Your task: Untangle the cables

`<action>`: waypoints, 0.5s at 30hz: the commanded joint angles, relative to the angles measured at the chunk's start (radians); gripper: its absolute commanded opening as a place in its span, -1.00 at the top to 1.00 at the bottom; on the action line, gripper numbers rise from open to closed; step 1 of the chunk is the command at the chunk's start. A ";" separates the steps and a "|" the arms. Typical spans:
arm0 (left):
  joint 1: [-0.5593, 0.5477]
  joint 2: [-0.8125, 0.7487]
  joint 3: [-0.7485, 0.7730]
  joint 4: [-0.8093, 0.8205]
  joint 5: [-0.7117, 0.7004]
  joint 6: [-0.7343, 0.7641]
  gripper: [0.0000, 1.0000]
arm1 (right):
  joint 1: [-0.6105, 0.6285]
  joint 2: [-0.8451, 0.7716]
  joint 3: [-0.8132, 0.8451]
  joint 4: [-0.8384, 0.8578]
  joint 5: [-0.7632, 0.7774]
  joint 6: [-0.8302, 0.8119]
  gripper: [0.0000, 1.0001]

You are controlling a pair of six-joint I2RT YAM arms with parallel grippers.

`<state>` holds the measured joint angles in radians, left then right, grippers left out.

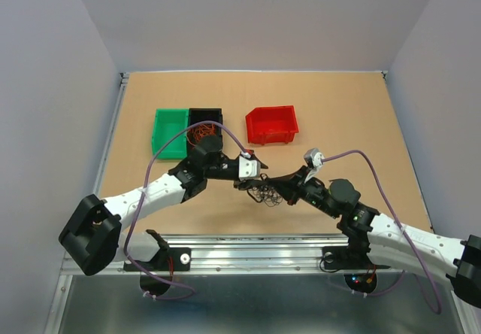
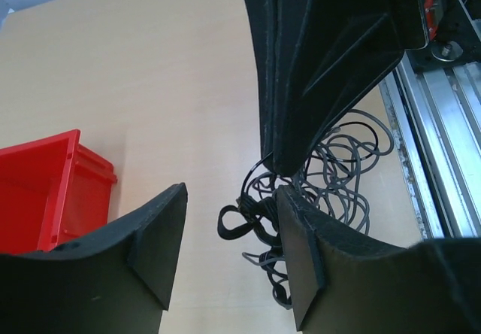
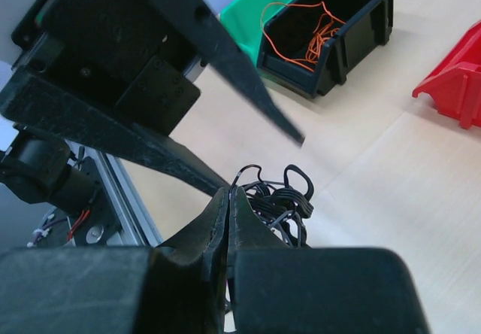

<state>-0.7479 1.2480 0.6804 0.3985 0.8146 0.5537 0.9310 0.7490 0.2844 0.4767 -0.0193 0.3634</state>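
1. The table (image 1: 338, 108) is carrying the bins, its tan top stretching from the arm bases to the far wall.
2. The left arm (image 1: 150, 191) and the right arm (image 1: 391, 232) are reaching inward, and their tips are meeting over the near middle of the table.
3. Three bins are sitting toward the far side. A green bin (image 1: 169, 132) and a black bin (image 1: 218, 113) are touching side by side, and a red bin (image 1: 272, 126) is standing apart to their right.
4. The cables (image 1: 267, 192) are hanging as a dark, curly tangle above the table. They are in the near middle, between the two grippers and in front of the bins.
5. The left gripper (image 2: 231, 191) is hanging well above the table with its jaws apart. A loop of the tangle is showing in the gap between them. It is gripping nothing, though one finger (image 2: 301, 244) is sitting right beside the strands.
6. The right gripper (image 3: 228, 198) is pressing its fingers fully together. A thin dark strand is coming out of its tip, so it is pinching one of the cables at the edge of the tangle.
7. An orange wire (image 3: 316, 33) is lying loosely coiled inside the black bin, well apart from the dark tangle.
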 commanded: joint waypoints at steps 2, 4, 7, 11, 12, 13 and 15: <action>-0.034 0.014 0.041 0.002 -0.018 0.029 0.02 | 0.003 0.007 -0.014 0.089 -0.030 0.005 0.99; -0.042 0.014 0.047 -0.006 -0.019 0.034 0.27 | 0.005 0.009 -0.016 0.092 -0.028 0.003 0.99; -0.042 0.007 0.053 -0.021 -0.032 0.038 0.66 | 0.005 0.010 -0.017 0.091 -0.019 -0.003 0.98; -0.042 -0.016 0.051 -0.023 -0.057 0.031 1.00 | 0.005 0.012 -0.021 0.085 0.042 -0.006 0.88; -0.042 -0.027 0.050 -0.023 -0.064 0.028 1.00 | 0.005 0.012 -0.021 0.082 0.056 -0.006 0.83; -0.042 -0.033 0.050 -0.023 -0.072 0.023 1.00 | 0.005 0.013 -0.021 0.079 0.070 -0.007 0.78; -0.042 -0.050 0.050 -0.023 -0.090 0.018 1.00 | 0.003 0.013 -0.021 0.063 0.113 -0.009 0.59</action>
<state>-0.7864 1.2602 0.6888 0.3511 0.7555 0.5789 0.9310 0.7662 0.2840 0.4873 0.0109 0.3641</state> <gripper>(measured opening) 0.034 0.132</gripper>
